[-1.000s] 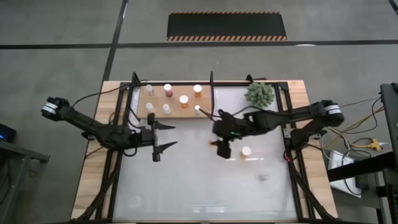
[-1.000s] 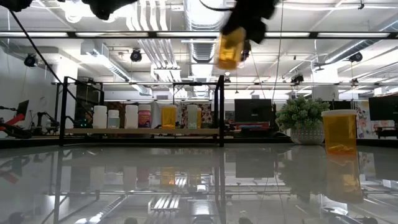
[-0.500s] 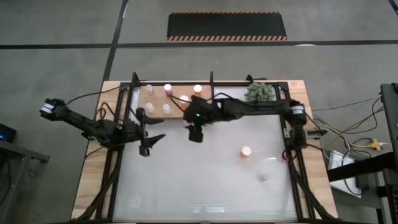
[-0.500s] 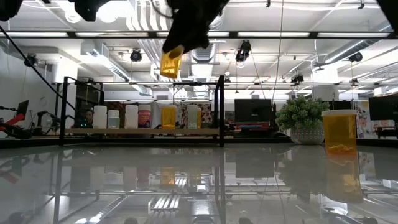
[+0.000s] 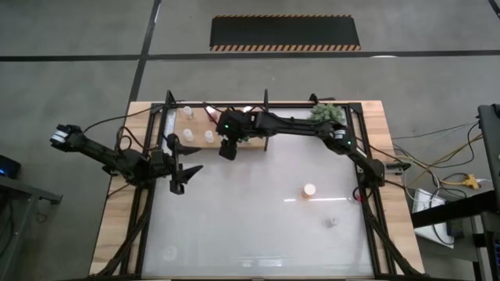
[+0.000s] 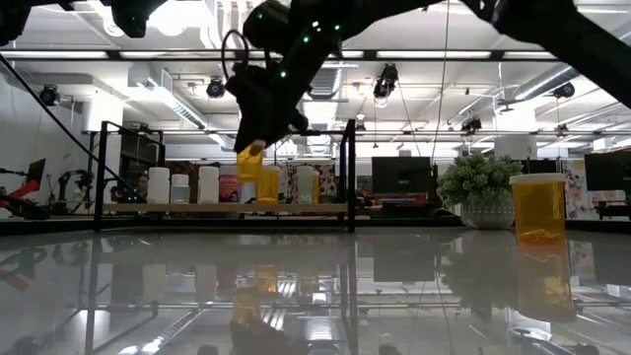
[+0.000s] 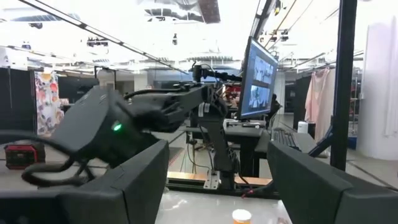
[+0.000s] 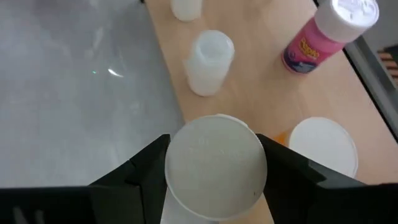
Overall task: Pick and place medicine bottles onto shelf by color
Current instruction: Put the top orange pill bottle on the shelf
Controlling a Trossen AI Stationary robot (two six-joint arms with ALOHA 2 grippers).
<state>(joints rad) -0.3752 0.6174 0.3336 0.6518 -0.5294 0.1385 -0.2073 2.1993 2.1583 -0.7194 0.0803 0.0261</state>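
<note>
Nearest to the front of the counter [image 5: 234, 234], one orange bottle [image 5: 309, 190] stands alone on the glossy white top, white cap up; seen from table height it is part full, with something orange lying in the bottom of it. A small pale object [image 5: 332, 222] sits a little nearer the front edge, too small to tell what it is.

Off to the left, the left gripper [image 5: 185, 168] hangs over the counter's left side with its fingers spread and nothing between them, well apart from every bottle.

Now the action: the right arm reaches all the way across, and the right gripper [image 8: 211, 163] is clamped on a held bottle [image 8: 216, 165], one dark finger on each side of its white cap. From table height that bottle shows an orange body, tilted, and it hangs just above the front edge of the shelf [image 5: 199, 125] (not touching the board, as far as the level view shows).

On the shelf itself, the wrist camera picks out four bottles: a pink one [image 8: 333, 32] standing upright, a clear one [image 8: 208, 62] upright, another pale one [image 8: 186, 7] cut off at the edge, and a white cap [image 8: 323, 147] just beside the held bottle.

Farthest back, a spiky green plant [image 5: 326, 114] sits at the counter's rear right.
</note>
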